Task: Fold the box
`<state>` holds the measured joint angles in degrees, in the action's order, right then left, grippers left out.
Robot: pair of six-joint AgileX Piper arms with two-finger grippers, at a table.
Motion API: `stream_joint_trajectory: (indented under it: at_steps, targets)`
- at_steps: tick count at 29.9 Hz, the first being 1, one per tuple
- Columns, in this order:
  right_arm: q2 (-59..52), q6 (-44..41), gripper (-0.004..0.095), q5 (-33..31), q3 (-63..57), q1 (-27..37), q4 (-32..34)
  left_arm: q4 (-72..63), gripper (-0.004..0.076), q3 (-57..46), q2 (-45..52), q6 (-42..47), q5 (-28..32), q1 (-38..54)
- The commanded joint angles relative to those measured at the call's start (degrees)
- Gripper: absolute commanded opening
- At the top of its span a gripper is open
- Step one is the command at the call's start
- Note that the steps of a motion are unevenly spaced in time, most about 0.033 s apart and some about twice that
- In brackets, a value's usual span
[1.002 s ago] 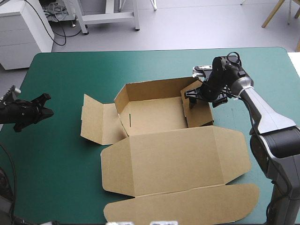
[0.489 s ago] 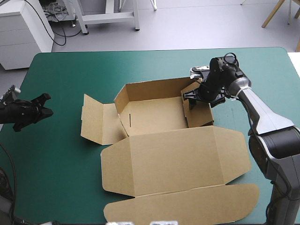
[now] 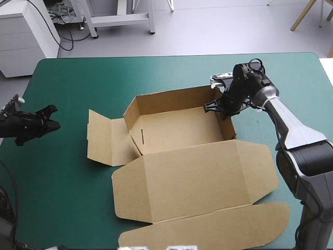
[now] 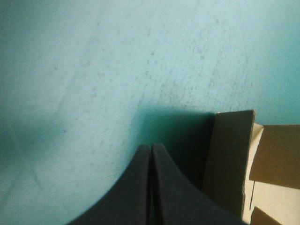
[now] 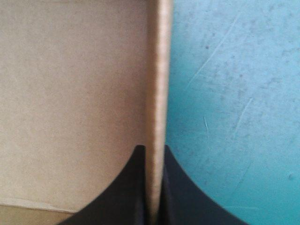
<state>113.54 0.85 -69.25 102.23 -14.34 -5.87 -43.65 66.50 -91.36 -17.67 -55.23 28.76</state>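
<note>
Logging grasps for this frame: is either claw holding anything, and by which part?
The right claw pinches the brown cardboard box by the top edge of its right side wall. The left claw, shut, holds nothing.

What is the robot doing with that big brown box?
The right gripper is pinching the right-hand wall of the brown box, which stands upright. The left gripper is shut and empty, over the teal-green cover to the left, apart from the box. The box is an open tray, with its lid lying flat toward the near edge.
</note>
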Motion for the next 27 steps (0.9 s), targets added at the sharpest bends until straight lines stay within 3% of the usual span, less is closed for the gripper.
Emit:
stream_joint_trajectory:
  at_steps: [1, 7, 15, 23, 27]
  targets:
    - [-4.3, 2.3, -0.0018, 0.4, 2.6, 0.8, -4.1, -4.4, -0.001, 1.4, 2.6, -3.0, -0.3, 0.1]
    - [-11.3, 6.2, -0.0018, 1.2, 5.9, 1.7, -10.1, -5.8, -0.001, 1.4, 2.6, -8.4, -1.8, 0.1]
    - [-21.0, 6.6, -0.0018, 0.9, 7.4, 4.4, -9.8, -6.9, -0.001, 1.4, 2.6, -10.9, -3.2, 0.1]
    - [-22.4, 6.7, -0.0018, 0.8, 7.4, 6.8, -9.7, -11.3, -0.0008, 1.4, 2.6, -15.7, -3.8, 0.1]
    - [-22.4, 6.7, -0.0018, 1.0, 7.4, 6.8, -9.8, -13.7, 0.0055, 1.4, 2.6, -20.1, -4.0, 0.1]
